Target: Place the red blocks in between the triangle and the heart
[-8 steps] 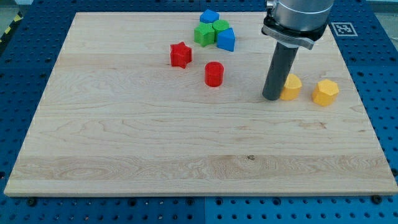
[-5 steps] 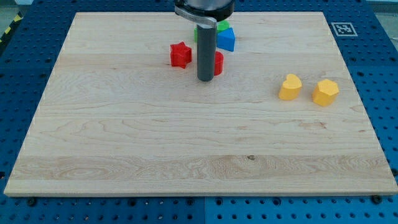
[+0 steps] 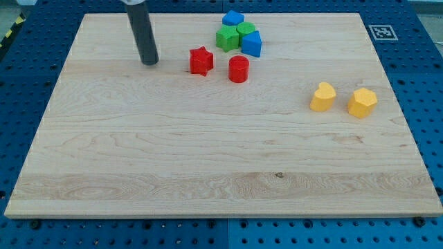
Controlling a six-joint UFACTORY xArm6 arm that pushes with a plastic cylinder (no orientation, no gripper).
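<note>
A red star and a red cylinder lie side by side in the upper middle of the wooden board. A blue triangle lies just above and right of the red cylinder. A yellow heart lies at the view's right. My tip rests on the board to the left of the red star, a clear gap away, touching no block.
A blue block, a green star-like block and a green cylinder cluster with the blue triangle near the top edge. A yellow hexagon lies right of the heart. A printed marker sits at the board's top right corner.
My tip swept from beside the yellow heart leftward past the red cylinder to the left of the red star. The red cylinder has shifted a little toward the view's top.
</note>
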